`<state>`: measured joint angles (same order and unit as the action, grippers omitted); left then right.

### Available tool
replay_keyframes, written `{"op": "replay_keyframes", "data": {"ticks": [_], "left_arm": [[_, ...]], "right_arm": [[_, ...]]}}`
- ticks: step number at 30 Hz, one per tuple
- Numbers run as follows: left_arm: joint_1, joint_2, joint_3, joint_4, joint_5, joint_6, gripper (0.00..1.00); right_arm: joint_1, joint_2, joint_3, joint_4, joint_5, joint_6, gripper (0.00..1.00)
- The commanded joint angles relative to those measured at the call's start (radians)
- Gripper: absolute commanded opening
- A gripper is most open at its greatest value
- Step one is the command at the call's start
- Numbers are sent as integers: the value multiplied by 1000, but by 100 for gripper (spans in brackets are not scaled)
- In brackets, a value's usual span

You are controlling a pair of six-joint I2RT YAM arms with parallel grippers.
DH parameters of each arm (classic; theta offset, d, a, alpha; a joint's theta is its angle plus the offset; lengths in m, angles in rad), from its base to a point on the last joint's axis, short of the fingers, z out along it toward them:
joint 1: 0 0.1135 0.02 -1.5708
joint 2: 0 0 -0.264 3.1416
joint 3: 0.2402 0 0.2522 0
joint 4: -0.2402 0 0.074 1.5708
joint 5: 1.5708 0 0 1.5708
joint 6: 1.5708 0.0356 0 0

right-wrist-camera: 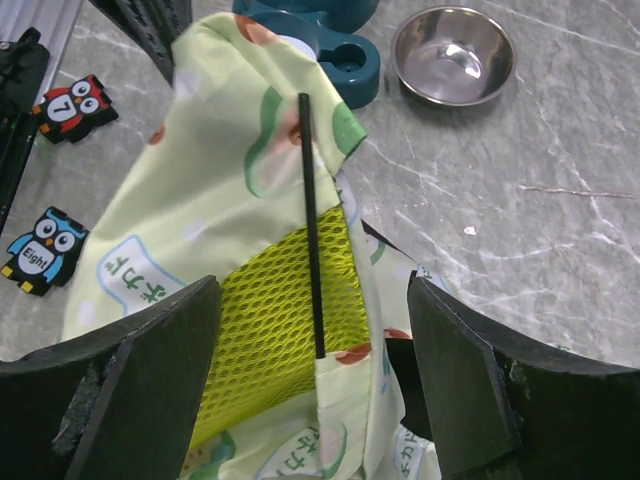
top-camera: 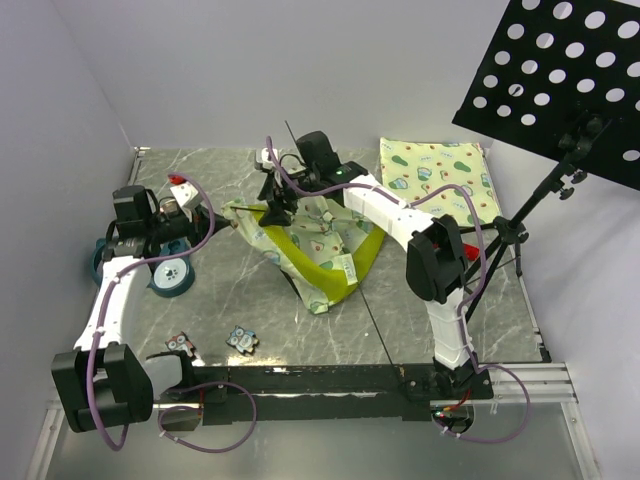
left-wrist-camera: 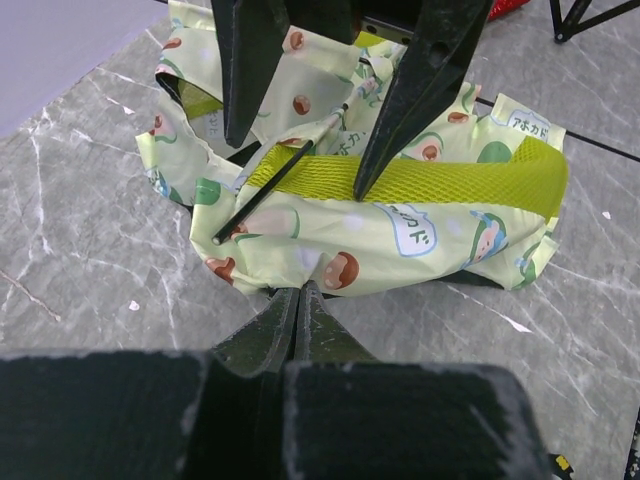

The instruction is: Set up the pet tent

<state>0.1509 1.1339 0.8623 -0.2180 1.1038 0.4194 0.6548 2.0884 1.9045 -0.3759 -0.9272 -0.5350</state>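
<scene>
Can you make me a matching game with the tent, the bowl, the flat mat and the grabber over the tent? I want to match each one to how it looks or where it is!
Things:
1. pet tent
2. bowl
3. flat mat
4. right gripper

Matches:
A. shiny silver and empty
B. jaws open, straddling the thin black pole
C. crumpled in a heap in the middle
D. spread flat at the far right

Pairs: 1-C, 2-A, 3-D, 4-B

pet tent — soft printed cloth, lime mesh | pole: matt black | bowl — shiny metal | table: smooth marble-look
</scene>
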Motion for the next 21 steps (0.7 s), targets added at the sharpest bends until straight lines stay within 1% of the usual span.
{"op": "replay_keyframes", "data": {"ticks": [1, 3, 5, 6, 8, 9, 11, 13, 14, 15, 17, 18, 19, 21], "left_arm": [[-2, -26, 56, -38, 44, 73, 1], [-2, -26, 66, -46, 42, 84, 1], [-2, -23, 75, -63, 39, 111, 1], [-2, -23, 81, -76, 34, 137, 1], [-2, -20, 92, -107, 25, 192, 1], [-2, -19, 101, -139, 12, 229, 1], [-1, -17, 110, -164, -24, 269, 1], [10, -16, 121, -191, -54, 295, 2], [27, -16, 129, -192, -59, 274, 15], [48, -13, 142, -196, -45, 257, 36], [113, 4, 187, -257, 8, 249, 87], [137, 16, 210, -289, 34, 251, 94], [163, 32, 243, -350, 57, 284, 100], [170, 65, 317, -508, 76, 416, 100]], "right_arm": [[6, 33, 34, 37, -24, -5, 82], [6, 59, 77, -7, -65, -5, 79], [6, 85, 123, -75, -107, -10, 72], [6, 94, 136, -92, -130, -5, 64], [6, 96, 146, -116, -143, 4, 39], [5, 94, 149, -126, -150, 7, 25], [2, 69, 140, -132, -163, 6, 0], [-4, 26, 90, -94, -153, 9, 0], [-6, 3, 55, -63, -144, 7, 0], [-7, -22, 30, -38, -134, 7, 0], [-11, -53, 10, -26, -124, -3, 0], [-12, -60, 11, -32, -121, -9, 0], [-11, -65, 16, -41, -110, -20, 0], [-11, -83, 10, -43, -96, -25, 0]]}}
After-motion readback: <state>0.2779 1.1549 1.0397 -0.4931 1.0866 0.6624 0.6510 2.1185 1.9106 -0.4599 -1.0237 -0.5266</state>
